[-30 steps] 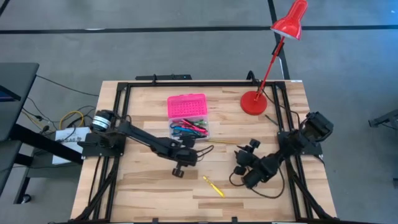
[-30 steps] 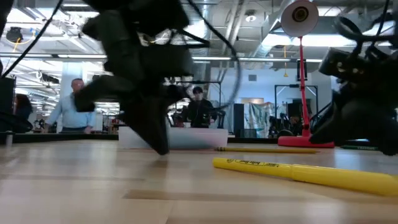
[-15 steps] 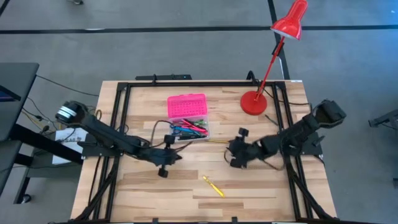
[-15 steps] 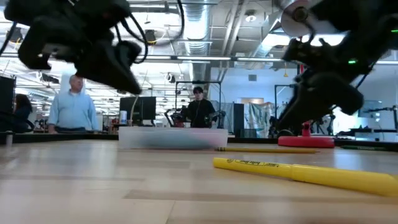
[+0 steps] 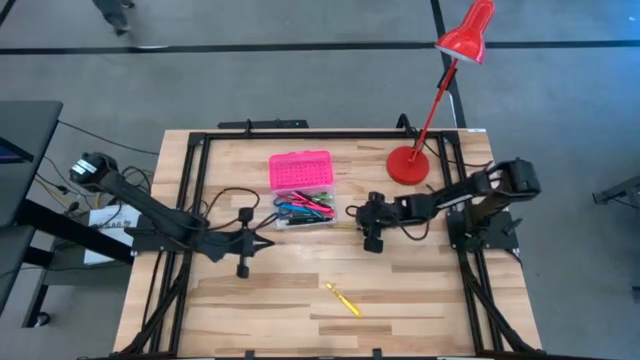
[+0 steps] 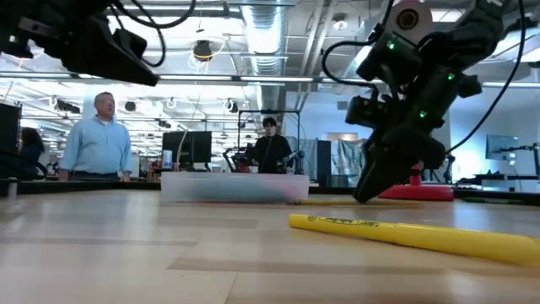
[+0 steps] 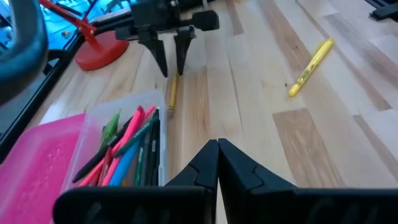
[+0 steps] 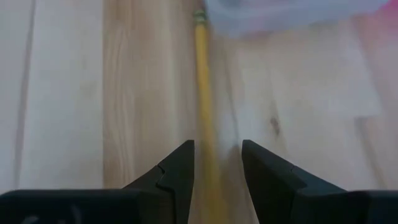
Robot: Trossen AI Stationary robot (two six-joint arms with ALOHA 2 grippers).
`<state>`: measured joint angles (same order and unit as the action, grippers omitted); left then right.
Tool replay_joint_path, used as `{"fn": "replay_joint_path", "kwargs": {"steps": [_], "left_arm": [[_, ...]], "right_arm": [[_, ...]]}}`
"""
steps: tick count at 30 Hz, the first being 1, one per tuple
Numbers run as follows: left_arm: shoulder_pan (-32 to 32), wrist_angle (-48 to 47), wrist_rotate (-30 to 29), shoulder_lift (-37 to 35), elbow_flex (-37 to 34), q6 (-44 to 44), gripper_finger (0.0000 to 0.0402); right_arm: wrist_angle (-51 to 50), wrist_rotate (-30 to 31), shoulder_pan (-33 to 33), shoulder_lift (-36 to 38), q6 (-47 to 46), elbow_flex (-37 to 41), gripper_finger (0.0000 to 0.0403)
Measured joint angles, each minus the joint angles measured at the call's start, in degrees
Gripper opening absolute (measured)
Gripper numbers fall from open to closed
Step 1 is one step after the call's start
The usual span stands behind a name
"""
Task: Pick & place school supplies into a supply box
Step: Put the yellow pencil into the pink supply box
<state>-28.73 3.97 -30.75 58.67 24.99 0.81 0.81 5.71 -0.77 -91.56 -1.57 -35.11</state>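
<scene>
Pencil [image 8: 204, 112] partly beyond view

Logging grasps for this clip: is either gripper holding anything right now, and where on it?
Nothing is held. The right gripper is open, straddling the yellow pencil without closing; the left gripper is shut on nothing.

Two dark jointed arms, looping black cables, tapered black end effector fingers [image 8: 177, 171]
</scene>
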Motion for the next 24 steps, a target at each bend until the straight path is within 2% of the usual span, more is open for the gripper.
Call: {"fn": "replay_joint_path", "kwargs": {"steps": [10, 21, 24], "left_arm": [[-2.2, -0.6, -3.6, -0.5, 0.0, 1.8, 0.0], [-2.2, -0.9, -3.8, -0.5, 0.0, 3.5, 0.0], [-2.1, -2.0, -3.8, -0.5, 0.0, 4.7, 0.0]], "right_arm": [[-0.5, -1.5, 0.5, -1.0, 1.2, -0.1, 0.012], [-3.1, -2.3, 0.1, -3.4, -0.8, -0.6, 0.0014], [-3.2, -1.6, -0.8, -3.4, -0.8, -0.6, 0.0007]]}}
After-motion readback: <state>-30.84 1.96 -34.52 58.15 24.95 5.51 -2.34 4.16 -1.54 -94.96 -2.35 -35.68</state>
